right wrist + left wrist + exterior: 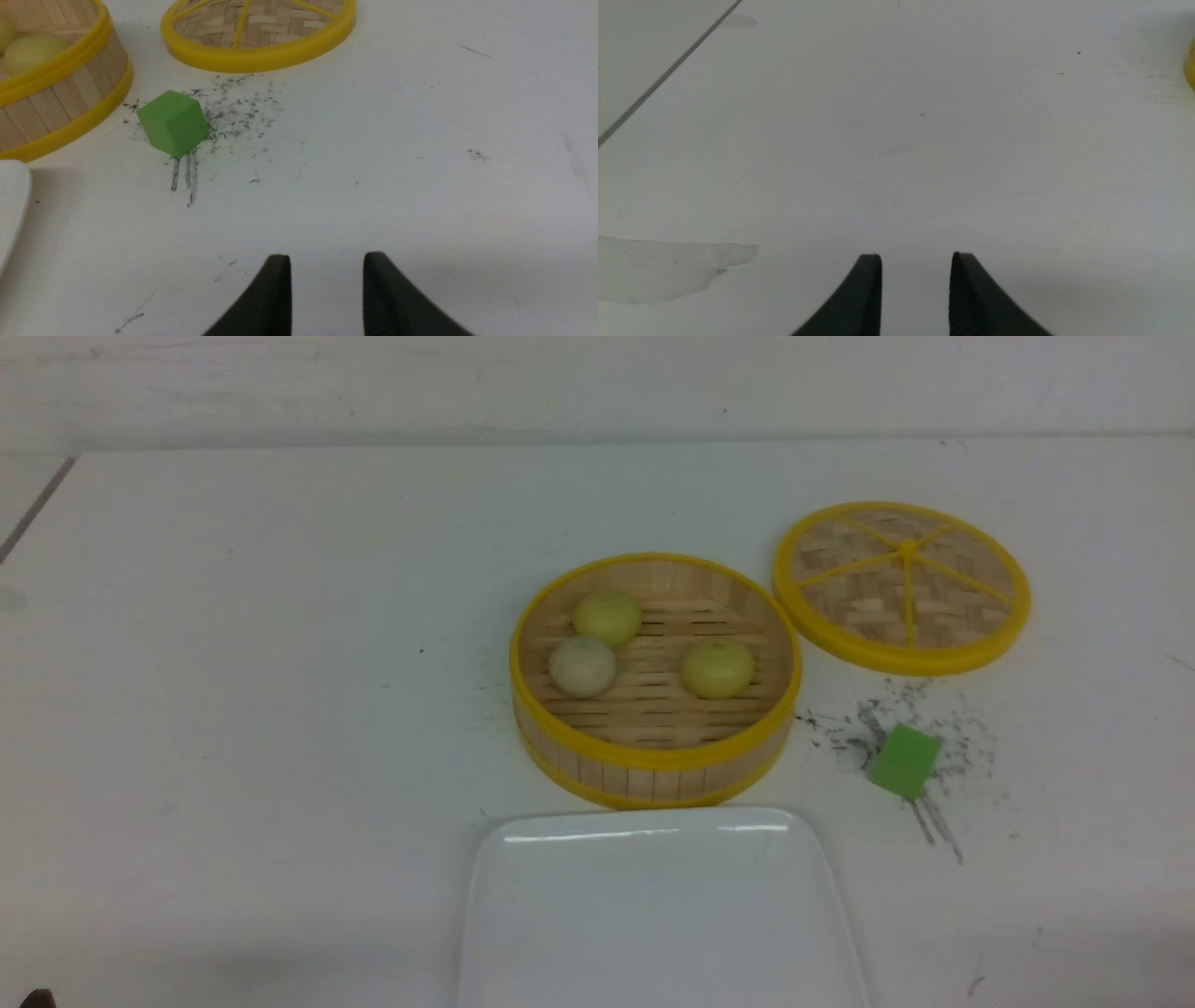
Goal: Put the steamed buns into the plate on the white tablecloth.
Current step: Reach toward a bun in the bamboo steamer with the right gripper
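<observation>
Three steamed buns sit in the round bamboo steamer (653,761): a pale yellow bun (608,617) at the back, a beige-white bun (583,665) touching it in front, and a second yellow bun (717,667) to the right. The white rectangular plate (658,905) lies empty just in front of the steamer on the white tablecloth (233,709). My left gripper (916,255) is open and empty over bare cloth, far left of the steamer. My right gripper (327,255) is open and empty over cloth right of the plate. Neither gripper shows clearly in the front view.
The woven steamer lid (902,586) lies flat to the right of the steamer. A green cube (904,761) sits among black scuffs in front of the lid; it also shows in the right wrist view (173,122), with the steamer wall (56,107) and a plate corner (11,210).
</observation>
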